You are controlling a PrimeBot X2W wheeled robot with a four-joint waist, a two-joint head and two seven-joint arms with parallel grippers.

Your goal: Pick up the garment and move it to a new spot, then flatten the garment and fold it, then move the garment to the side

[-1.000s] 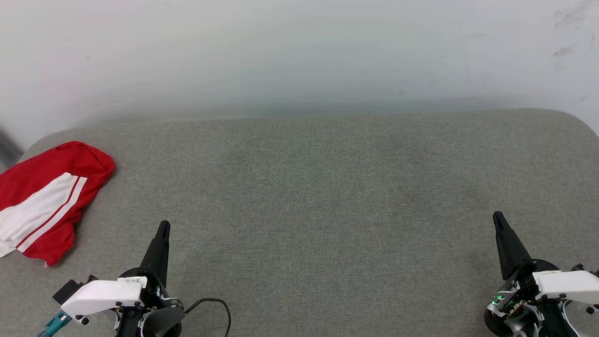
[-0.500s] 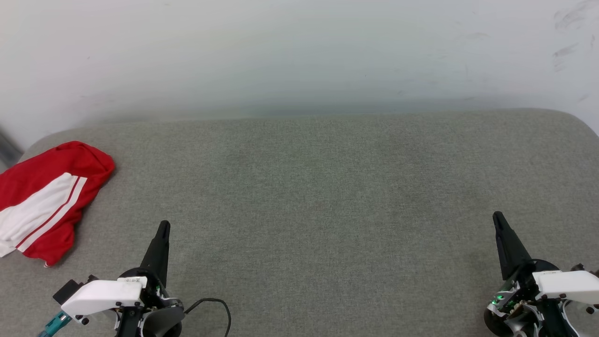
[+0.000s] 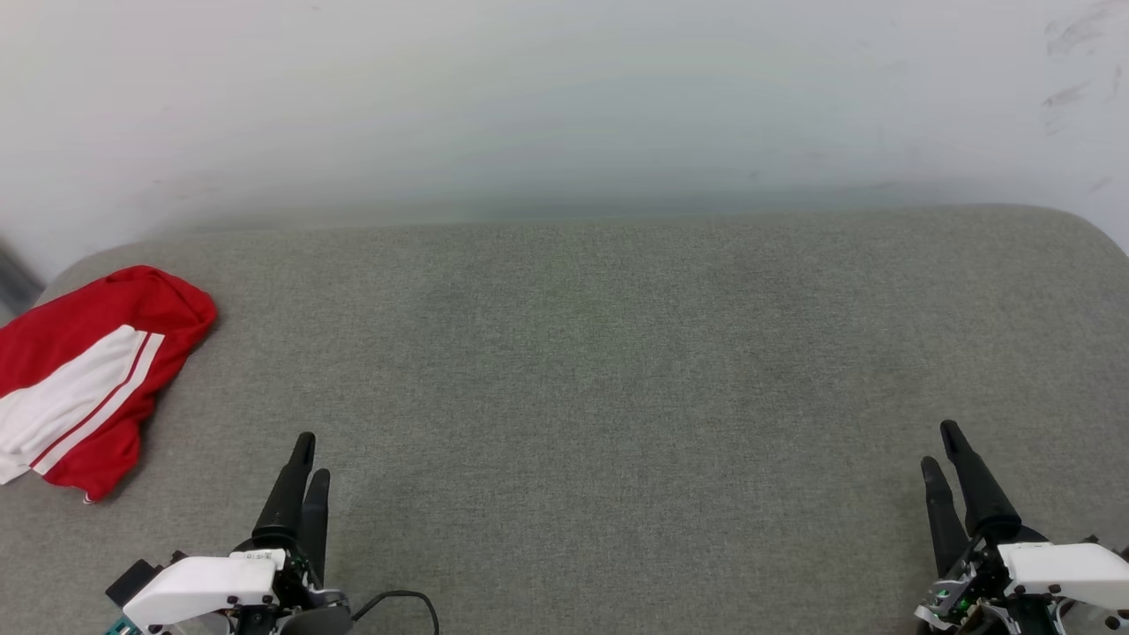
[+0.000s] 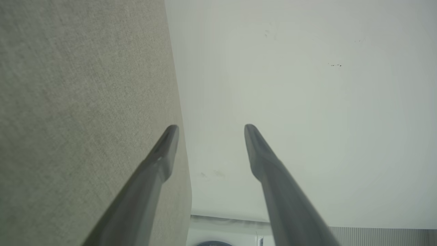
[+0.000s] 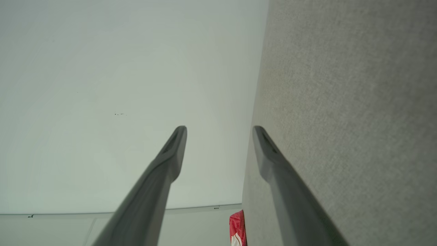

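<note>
Red garment (image 3: pixel 88 379), well apart from left claw (image 3: pixel 312 455)

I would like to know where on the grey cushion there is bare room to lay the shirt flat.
The grey cushion is bare across its middle and right, from the wall down to the gap between the left tool and right tool. The only crowded part is the far left edge, where the garment lies bunched.

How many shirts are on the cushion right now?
1. The red-and-white shirt lies bunched at the left end of the cushion, partly cut off by the head view's edge. Beyond that edge I cannot tell.
</note>
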